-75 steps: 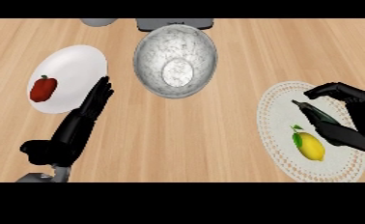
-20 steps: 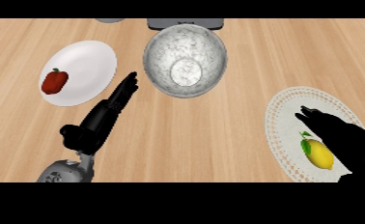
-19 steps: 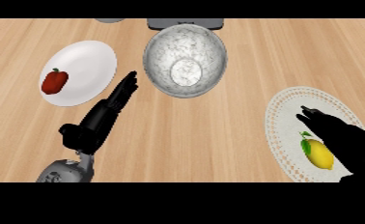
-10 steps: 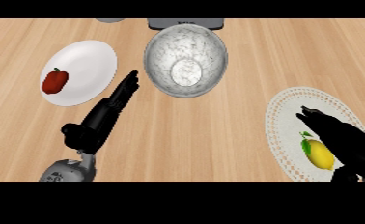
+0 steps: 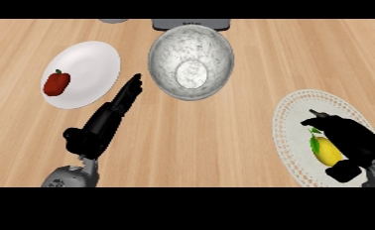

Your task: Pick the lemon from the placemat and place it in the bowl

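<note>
right hand [image 5: 350, 140] fingers curl over the lemon [image 5: 327, 150] on the placemat [image 5: 293, 125]; left hand [image 5: 110, 117] fingers straight.

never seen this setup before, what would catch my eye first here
Probably the marbled grey bowl at top centre, empty on the wooden counter. Then the bright lemon on the lacy white placemat at the right, with the black right hand curled over it, and the red pepper on a white plate at the left.

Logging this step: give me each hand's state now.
Left hand: open, fingers straight, holding nothing.
Right hand: curled round the lemon on the placemat.
</note>
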`<state>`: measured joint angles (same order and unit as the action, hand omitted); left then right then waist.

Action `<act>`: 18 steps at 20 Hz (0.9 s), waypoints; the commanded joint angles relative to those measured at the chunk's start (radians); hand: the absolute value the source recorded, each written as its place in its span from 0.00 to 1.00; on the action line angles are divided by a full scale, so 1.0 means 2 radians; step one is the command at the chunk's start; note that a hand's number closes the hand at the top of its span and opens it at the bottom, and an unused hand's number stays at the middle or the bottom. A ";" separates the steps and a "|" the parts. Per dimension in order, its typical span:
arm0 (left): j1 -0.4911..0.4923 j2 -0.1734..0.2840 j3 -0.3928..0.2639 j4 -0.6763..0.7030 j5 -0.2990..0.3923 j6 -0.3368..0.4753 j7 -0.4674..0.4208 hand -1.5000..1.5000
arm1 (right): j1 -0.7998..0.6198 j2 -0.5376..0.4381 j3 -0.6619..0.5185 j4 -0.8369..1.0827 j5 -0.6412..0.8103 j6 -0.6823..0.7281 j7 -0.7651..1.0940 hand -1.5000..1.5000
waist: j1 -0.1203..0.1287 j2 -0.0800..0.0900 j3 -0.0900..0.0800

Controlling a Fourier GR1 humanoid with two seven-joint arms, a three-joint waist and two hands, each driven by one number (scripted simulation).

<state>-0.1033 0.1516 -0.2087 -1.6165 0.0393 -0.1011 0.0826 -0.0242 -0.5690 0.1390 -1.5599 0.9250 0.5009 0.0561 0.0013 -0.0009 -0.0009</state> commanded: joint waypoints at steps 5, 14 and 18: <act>0.001 -0.012 0.012 -0.004 -0.013 -0.011 -0.002 0.50 | -0.027 0.018 -0.018 0.037 0.029 -0.049 -0.071 1.00 | 0.000 0.000 0.000; -0.017 -0.013 0.007 0.013 -0.009 -0.033 -0.004 0.50 | -0.114 0.252 0.061 0.041 0.091 -0.039 0.174 1.00 | 0.042 0.008 -0.001; -0.025 -0.025 -0.014 0.013 -0.008 -0.041 -0.002 0.50 | -0.171 0.281 0.076 0.060 0.082 -0.055 0.276 1.00 | 0.067 0.011 -0.001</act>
<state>-0.1451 0.1140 -0.2062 -1.5935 0.0243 -0.1660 0.0810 -0.2668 -0.1128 0.2500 -1.4787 1.0868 0.4077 0.4090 0.0865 0.0116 -0.0046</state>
